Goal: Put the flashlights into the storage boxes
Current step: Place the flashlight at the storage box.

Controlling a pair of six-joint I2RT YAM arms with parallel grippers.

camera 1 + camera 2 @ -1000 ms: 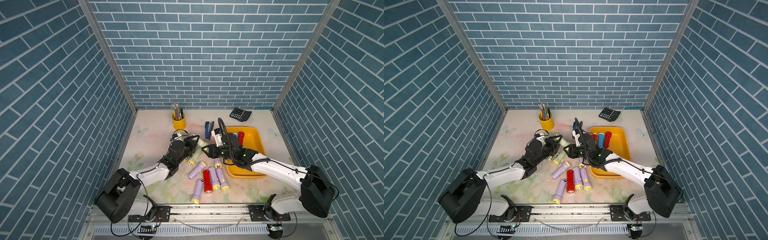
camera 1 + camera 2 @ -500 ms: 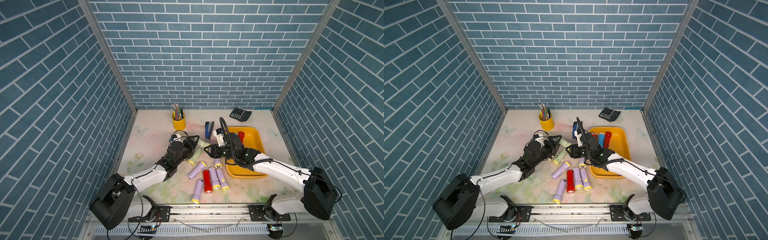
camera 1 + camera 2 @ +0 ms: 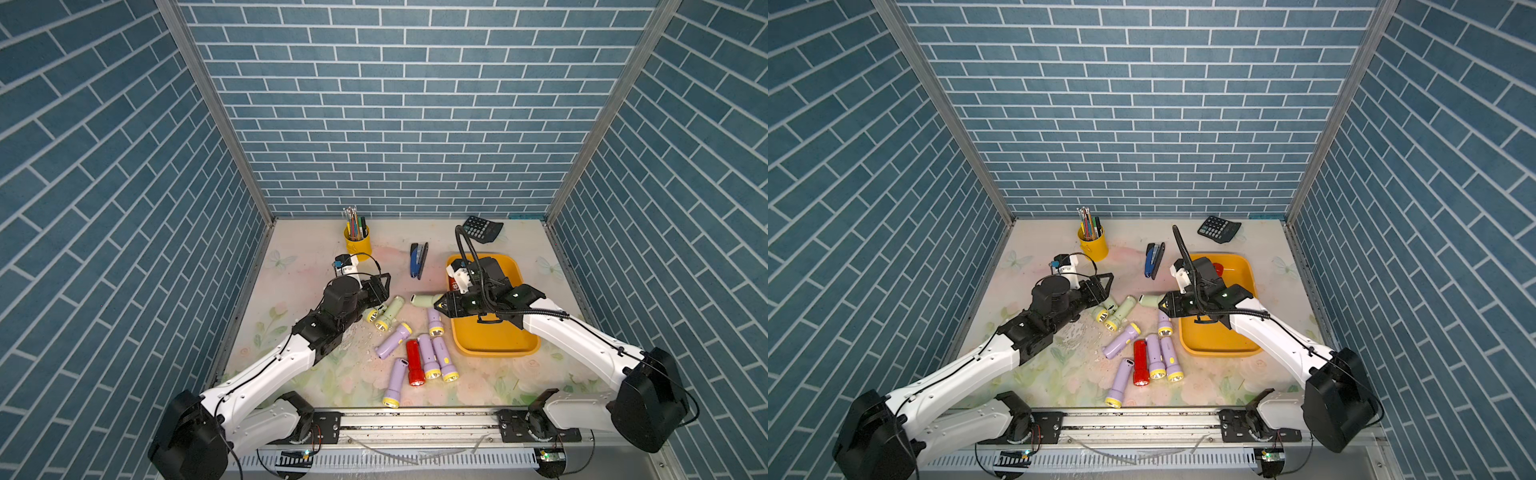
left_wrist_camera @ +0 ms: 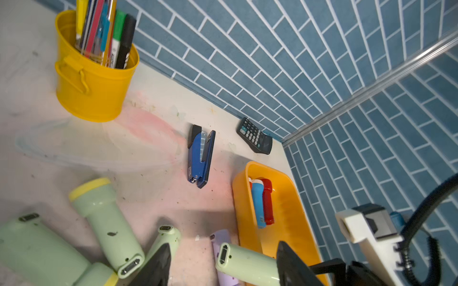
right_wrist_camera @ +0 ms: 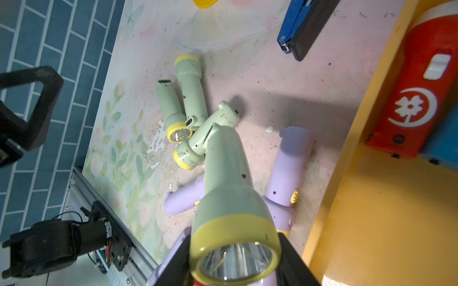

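From above, in both top views: right pincer (image 3: 439, 304) clamped on the yellow-ringed head of a pale green flashlight (image 3: 424, 300), held level above the table (image 3: 299, 262), tail toward the left arm, just beside the left rim of the orange-yellow tray (image 3: 494, 347). Left pincer (image 3: 381, 287) just beside a heap of three pale green flashlights (image 3: 388, 313). In front of the tray's left side, five lilac flashlights (image 3: 428, 359) and one red flashlight (image 3: 415, 368) lying loose on the table. Further back, a blue stapler (image 3: 417, 259), a yellow pen cup (image 3: 357, 243) and a black calculator (image 3: 482, 227). Through the left wrist camera: own black fingers (image 4: 161, 265) spread wide, nothing gripped between them; beyond, the tail of the held flashlight; inside the tray, against one side wall, a blue flashlight (image 4: 257, 205) and a second red flashlight (image 4: 267, 200) lying side by side. Through the right wrist camera: black fingers (image 5: 295, 267) pressed on either side of the yellow head ring, lens toward the camera, body slanting away over the green heap and two lilac ones; off to one side, the tray with the second red flashlight inside.
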